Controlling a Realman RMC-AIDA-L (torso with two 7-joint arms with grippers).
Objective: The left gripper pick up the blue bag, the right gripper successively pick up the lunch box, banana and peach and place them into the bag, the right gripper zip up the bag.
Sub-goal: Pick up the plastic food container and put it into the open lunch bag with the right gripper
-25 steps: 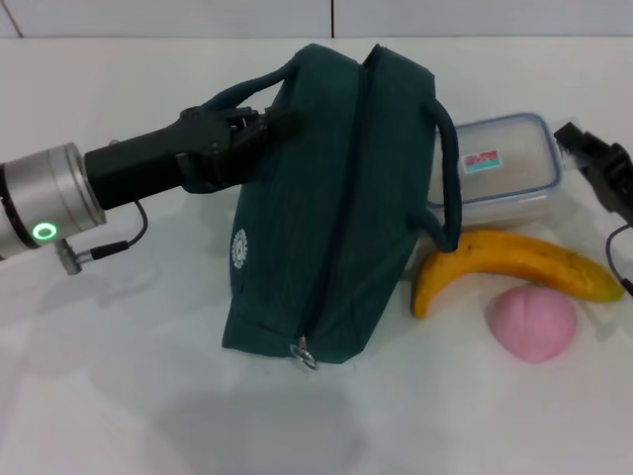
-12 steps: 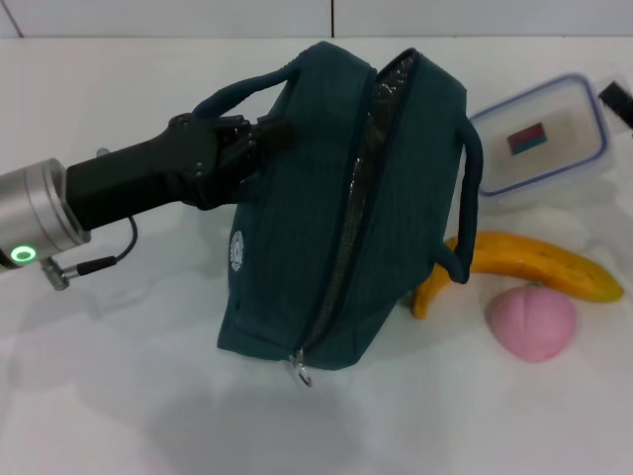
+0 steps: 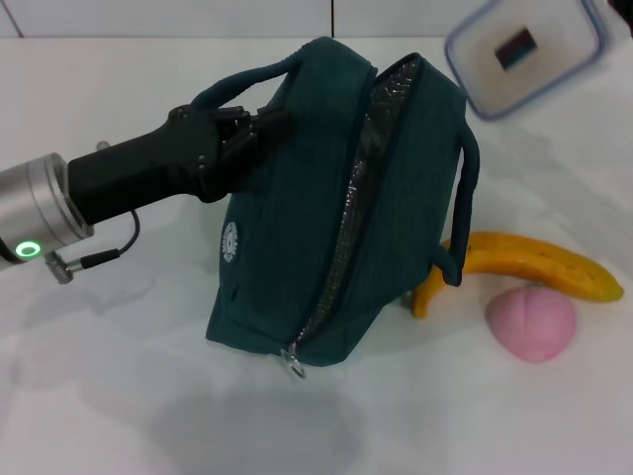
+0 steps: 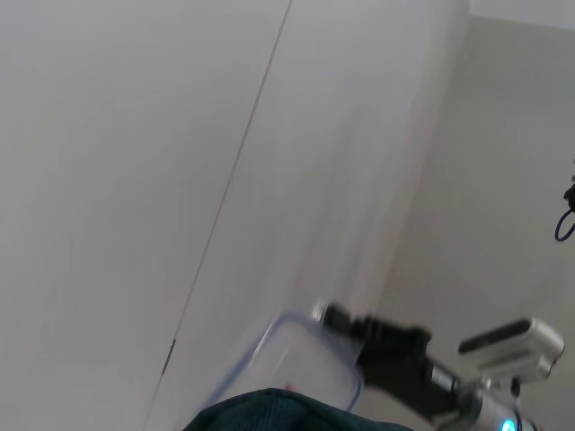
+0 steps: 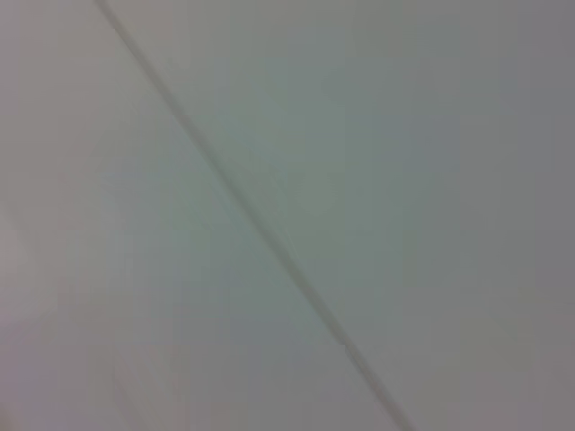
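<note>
A white table (image 3: 129, 396) spreads below a pale wall. The blue bag (image 3: 336, 208) is held tilted, mouth agape, by the left gripper (image 3: 259, 129), whose claw is pinched on the near handle. The lunch box (image 3: 524, 54) is carried in the air above the bag's far side by the right gripper (image 4: 346, 325), clamped on its rim. The banana (image 3: 524, 267) and peach (image 3: 531, 324) lie touching beside the bag.

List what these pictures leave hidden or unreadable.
- Right gripper: out of the head view; in the left wrist view its fingers show at the lunch box's rim.
- Left gripper: fingers buried in the blue bag handle.
- Lunch box label: blurred.
- Banana: a bit behind the bag's handle.
</note>
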